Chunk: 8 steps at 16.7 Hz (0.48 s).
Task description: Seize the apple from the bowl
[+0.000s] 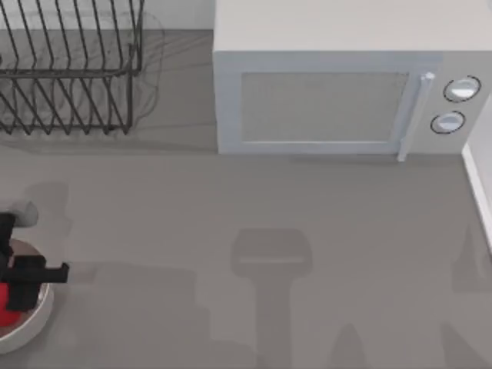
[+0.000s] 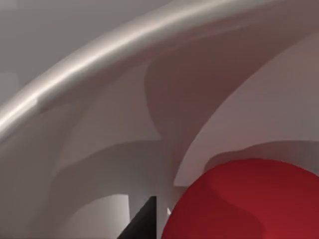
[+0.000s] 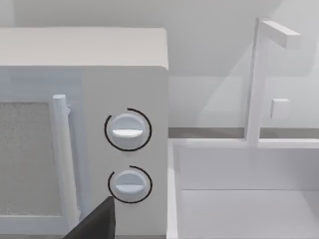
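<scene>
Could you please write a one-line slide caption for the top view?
Left gripper reaches into the bowl over the apple at the table's left edge; microwave and dish rack behind.

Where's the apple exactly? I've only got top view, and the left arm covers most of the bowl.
Observer: In the left wrist view the apple lies on the smooth inside of the bowl, well below the thick rim. The left pincer is down over it.
Operator: And the white edge at the table's far right?
Observer: The right wrist view shows it's a white sink with a tap, right beside the dial side of the microwave.
</scene>
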{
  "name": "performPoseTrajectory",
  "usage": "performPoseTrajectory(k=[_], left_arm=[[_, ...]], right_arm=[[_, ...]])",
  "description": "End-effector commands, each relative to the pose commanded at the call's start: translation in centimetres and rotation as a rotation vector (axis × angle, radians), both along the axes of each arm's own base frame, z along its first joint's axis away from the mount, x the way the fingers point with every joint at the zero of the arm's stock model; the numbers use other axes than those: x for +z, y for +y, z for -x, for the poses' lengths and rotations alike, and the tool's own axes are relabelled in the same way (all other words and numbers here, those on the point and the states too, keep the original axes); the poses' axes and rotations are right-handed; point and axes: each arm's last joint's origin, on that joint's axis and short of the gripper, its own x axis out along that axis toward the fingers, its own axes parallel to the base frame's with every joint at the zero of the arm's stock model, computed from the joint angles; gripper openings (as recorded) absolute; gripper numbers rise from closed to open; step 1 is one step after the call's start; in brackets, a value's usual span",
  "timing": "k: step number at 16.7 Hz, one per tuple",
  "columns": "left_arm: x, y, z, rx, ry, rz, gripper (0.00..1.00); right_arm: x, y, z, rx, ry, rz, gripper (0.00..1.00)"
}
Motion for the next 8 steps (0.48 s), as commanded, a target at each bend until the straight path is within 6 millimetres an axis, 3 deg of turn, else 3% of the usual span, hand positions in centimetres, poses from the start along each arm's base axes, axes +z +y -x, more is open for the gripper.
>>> performPoseTrajectory(k=[4, 8], left_arm=[[0.0, 0.0, 0.0, 0.0, 0.0, 0.0, 0.0], [1.5, 0.1, -1.0, 0.001, -0.032, -0.002, 0.0]], right_arm=[[0.0, 0.0, 0.0, 0.0, 0.0, 0.0, 1.0], [0.0, 0.0, 0.0, 0.0, 0.0, 0.0, 1.0]])
